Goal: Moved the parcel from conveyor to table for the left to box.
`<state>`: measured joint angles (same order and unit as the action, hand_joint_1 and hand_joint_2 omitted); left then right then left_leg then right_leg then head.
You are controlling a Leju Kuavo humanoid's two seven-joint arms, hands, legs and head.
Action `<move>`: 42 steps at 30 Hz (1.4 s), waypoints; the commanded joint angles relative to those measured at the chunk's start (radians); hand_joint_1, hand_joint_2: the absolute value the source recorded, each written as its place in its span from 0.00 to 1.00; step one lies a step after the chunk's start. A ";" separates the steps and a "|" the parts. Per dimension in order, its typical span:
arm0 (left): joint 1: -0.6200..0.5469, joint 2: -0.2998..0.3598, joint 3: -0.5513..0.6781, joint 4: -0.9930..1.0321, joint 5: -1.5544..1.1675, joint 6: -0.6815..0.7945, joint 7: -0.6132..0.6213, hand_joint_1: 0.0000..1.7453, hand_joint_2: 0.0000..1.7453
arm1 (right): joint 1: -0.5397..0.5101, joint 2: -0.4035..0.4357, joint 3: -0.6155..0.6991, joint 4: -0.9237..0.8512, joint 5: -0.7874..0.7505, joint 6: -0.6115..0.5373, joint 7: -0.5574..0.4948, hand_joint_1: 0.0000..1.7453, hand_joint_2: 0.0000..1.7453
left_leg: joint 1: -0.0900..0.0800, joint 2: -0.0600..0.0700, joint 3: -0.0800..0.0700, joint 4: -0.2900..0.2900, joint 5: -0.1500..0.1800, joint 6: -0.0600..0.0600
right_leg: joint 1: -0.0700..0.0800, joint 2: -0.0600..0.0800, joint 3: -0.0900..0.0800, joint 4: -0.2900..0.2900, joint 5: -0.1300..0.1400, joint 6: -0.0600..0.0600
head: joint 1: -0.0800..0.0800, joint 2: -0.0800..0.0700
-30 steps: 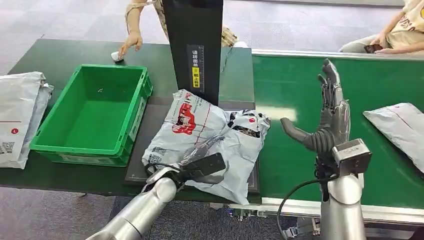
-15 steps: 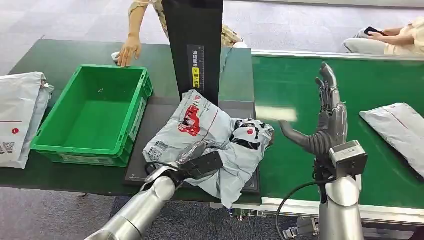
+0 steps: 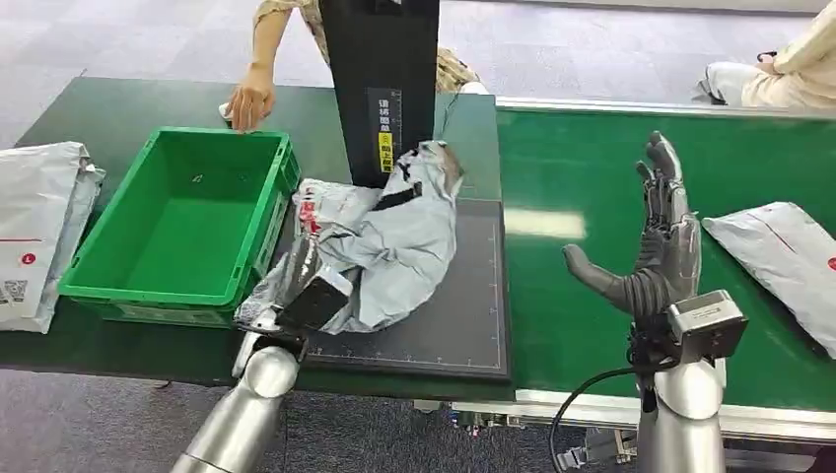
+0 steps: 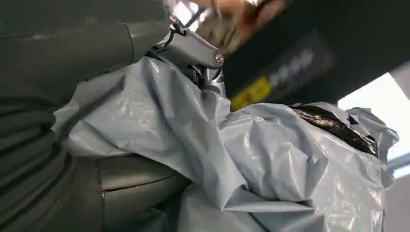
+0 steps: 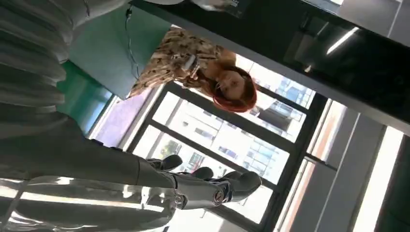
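Head view: at least four parcels (image 3: 380, 236), one green crate (image 3: 187, 222).

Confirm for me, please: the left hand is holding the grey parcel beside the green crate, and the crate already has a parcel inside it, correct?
Not quite. The head view shows the green crate empty. The rest holds: the left hand grips the grey parcel beside the crate.

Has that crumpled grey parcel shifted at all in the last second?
Yes. The parcel, gripped by the left hand, has moved left across the black mat, toward the green crate, and now nearly reaches its rim.
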<state>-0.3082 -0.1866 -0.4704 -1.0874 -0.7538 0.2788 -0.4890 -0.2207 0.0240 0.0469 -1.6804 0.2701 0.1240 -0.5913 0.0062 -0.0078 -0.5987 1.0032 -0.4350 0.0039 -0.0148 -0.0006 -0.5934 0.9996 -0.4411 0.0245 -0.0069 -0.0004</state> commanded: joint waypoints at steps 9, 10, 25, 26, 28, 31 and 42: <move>0.060 0.104 0.123 -0.411 -0.054 0.173 -0.029 1.00 1.00 | -0.047 -0.022 -0.002 0.058 -0.048 0.001 0.012 0.00 1.00 | 0.000 0.004 0.002 0.000 -0.001 -0.001 | 0.000 0.003 0.001 0.000 0.000 -0.002 | 0.000 0.000; 0.060 0.107 0.126 -0.415 -0.072 0.184 -0.024 1.00 1.00 | -0.041 -0.021 -0.001 0.055 -0.049 0.000 0.011 0.00 1.00 | 0.001 0.004 0.004 -0.001 -0.002 -0.001 | 0.001 0.004 0.003 -0.001 0.000 -0.002 | 0.000 0.000; 0.005 0.126 0.182 -0.362 -0.312 0.318 0.060 1.00 1.00 | -0.007 -0.034 -0.008 0.051 -0.061 -0.010 -0.014 0.00 1.00 | 0.000 0.001 0.004 -0.002 -0.001 0.000 | 0.001 0.000 0.004 -0.002 -0.001 -0.002 | 0.000 0.000; 0.005 0.126 0.182 -0.362 -0.312 0.318 0.060 1.00 1.00 | -0.007 -0.034 -0.008 0.051 -0.061 -0.010 -0.014 0.00 1.00 | 0.000 0.001 0.005 -0.002 -0.001 -0.001 | 0.001 0.000 0.005 -0.003 -0.001 -0.002 | 0.000 0.000; 0.005 0.126 0.182 -0.362 -0.312 0.318 0.060 1.00 1.00 | -0.007 -0.034 -0.008 0.051 -0.061 -0.010 -0.014 0.00 1.00 | 0.000 0.001 0.006 -0.003 -0.001 -0.001 | 0.001 0.000 0.006 -0.003 -0.001 -0.002 | 0.000 0.000; -0.020 0.136 0.191 -0.315 -0.360 0.308 0.104 1.00 1.00 | -0.004 -0.029 -0.009 0.047 -0.061 -0.006 -0.014 0.00 1.00 | 0.000 0.001 0.006 -0.002 -0.001 -0.001 | 0.001 0.000 0.005 -0.002 -0.001 -0.002 | 0.000 0.000; -0.361 0.196 0.296 0.351 -0.581 0.212 0.386 1.00 1.00 | -0.072 -0.027 0.031 0.114 -0.045 0.021 -0.016 0.00 1.00 | 0.000 0.001 0.004 -0.002 0.001 -0.001 | 0.001 0.001 0.003 -0.002 0.001 -0.002 | 0.000 0.000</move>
<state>-0.4021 -0.0576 -0.2437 -1.2724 -1.2269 0.5363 -0.2410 -0.2260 0.0069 0.0443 -1.6628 0.2136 0.1297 -0.6024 0.0064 -0.0080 -0.5988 1.0033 -0.4340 0.0033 -0.0144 -0.0007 -0.5935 0.9997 -0.4404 0.0238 -0.0065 -0.0004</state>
